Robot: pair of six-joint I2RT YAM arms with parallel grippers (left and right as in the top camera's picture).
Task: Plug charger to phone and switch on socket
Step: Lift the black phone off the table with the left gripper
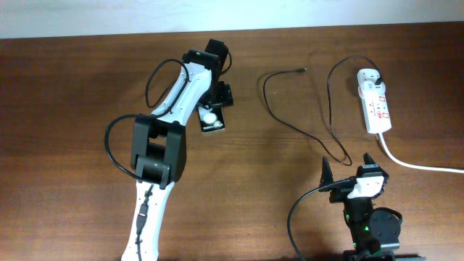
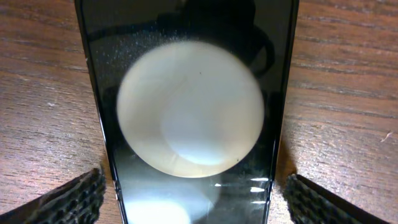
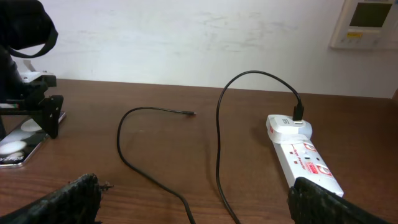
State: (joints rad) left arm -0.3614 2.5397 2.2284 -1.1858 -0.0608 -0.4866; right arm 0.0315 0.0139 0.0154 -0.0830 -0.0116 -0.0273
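Note:
The black phone (image 1: pixel 210 118) lies flat on the table, its white spots showing, and fills the left wrist view (image 2: pixel 193 112). My left gripper (image 1: pixel 215 103) is open, with a finger on either side of the phone (image 2: pixel 193 190). The thin black charger cable (image 1: pixel 290 123) loops over the table. Its connector tip (image 1: pixel 302 70) lies free. Its black plug (image 1: pixel 378 76) sits in the far end of the white socket strip (image 1: pixel 377 109). My right gripper (image 1: pixel 348 164) is open and empty near the front edge. The cable (image 3: pixel 155 174) and the strip (image 3: pixel 305 158) lie ahead of it.
The strip's thick white cord (image 1: pixel 413 163) runs off to the right. The left arm's body (image 1: pixel 163 145) crosses the left middle of the table. A white wall and a wall panel (image 3: pixel 367 22) stand behind the table.

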